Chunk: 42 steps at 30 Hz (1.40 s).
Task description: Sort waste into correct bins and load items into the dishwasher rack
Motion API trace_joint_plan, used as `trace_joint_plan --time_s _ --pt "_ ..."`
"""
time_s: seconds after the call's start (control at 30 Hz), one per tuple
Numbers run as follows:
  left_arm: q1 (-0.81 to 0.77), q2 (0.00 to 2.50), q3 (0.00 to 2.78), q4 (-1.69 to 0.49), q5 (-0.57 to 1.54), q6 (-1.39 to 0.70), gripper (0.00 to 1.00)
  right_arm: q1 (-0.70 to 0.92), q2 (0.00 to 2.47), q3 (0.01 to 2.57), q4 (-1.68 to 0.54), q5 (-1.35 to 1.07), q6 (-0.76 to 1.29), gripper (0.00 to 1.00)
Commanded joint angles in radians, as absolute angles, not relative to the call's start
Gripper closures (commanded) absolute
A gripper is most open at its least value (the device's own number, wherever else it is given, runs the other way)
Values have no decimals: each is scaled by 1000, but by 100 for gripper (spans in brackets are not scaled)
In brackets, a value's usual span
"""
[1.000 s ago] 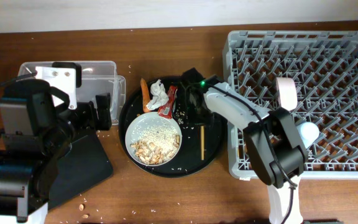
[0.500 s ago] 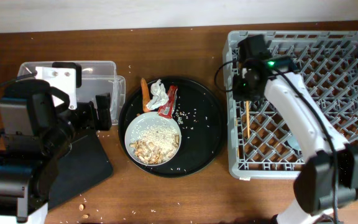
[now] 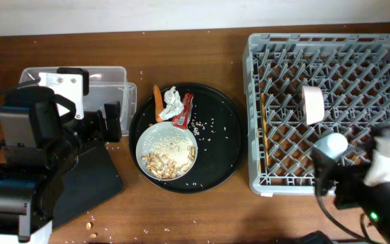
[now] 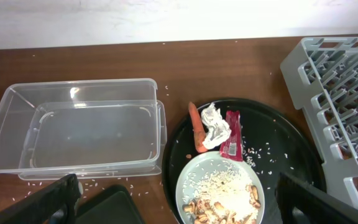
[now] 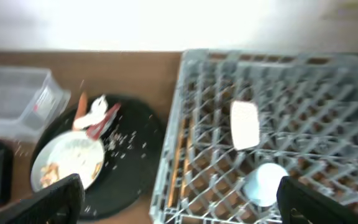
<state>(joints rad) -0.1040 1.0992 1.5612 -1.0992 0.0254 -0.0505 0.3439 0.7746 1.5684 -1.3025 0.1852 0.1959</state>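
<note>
Mostly the load sat in two containers. On the right of the worktop [image 3: 208,61], the dishwasher rack [image 3: 252,108] held three things. The white bowl [image 3: 311,104] was tipped on its side among the pegs. The light-blue cup [image 3: 332,144] sat just in front of it. The chopsticks [image 3: 265,135] lay lengthwise along the rack's left wall.

Mid-worktop, the round black tray [image 3: 222,146] carried the plate [image 3: 140,149], w/ white rice [image 3: 171,141] on it and tan nut scraps [image 3: 164,164] at its near edge. Behind the plate lay the carrot piece [image 3: 157,102], the crumpled tissue [image 3: 172,100] and the red wrapper [image 3: 183,112], all touching or just beside each other. Loose rice was scattered on the tray floor right of the wrapper.

The clear tub [image 4: 86,130] stood left of the round tray, w/ stray grains on the worktop along its near wall. The shallow black tray [image 3: 93,179] lay in front of the tub, partly under the left arm.

The wrapper's print was too small to read.

The left claw [image 4: 178,186] hung over the tub's right end, fingers spread wide, gripping nothing. The right claw [image 5: 179,186] was back near the rack's front-right corner, fingers also apart, nothing betw. them.
</note>
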Motion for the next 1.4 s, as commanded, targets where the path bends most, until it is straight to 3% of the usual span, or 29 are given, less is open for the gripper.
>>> trace_joint_plan --time_s 0.0,0.17,0.27,0.47,0.8,0.87,0.97,1.03,1.13,1.2,1.27,1.37 --pt "-100 1091 1559 -1098 19 -64 1 206 622 1327 -1112 258 170 2" --pt "-100 1091 1559 -1098 19 -64 1 38 265 600 -601 127 161 2" --pt "-100 1091 1559 -1098 19 -64 1 -3 82 299 -398 -13 161 2" --pt "-100 1091 1559 -1098 19 -64 1 -1 3 6 -63 -41 162 2" --pt "-100 1090 1559 -1098 23 -64 1 -1 4 6 -74 -41 162 2" --pt "-102 1101 1545 -1021 241 -64 1 -1 4 6 -74 -42 162 2" --pt "-160 1357 1516 -968 254 -60 1 0 4 6 -74 -42 162 2" --pt "-204 1572 1516 -929 384 -60 1 -1 4 6 -74 -42 162 2" --pt "-314 1839 1516 -779 123 -60 2 -1 4 6 -73 -41 162 2" --pt "-365 1950 1516 -671 10 -60 11 -1 4 6 -74 -42 162 2" --pt "-389 2035 1516 -569 -99 -60 26 -1 4 6 -74 -41 162 2" --pt "-385 2120 1516 -467 -166 -60 37 0 4 6 -74 -42 162 2"
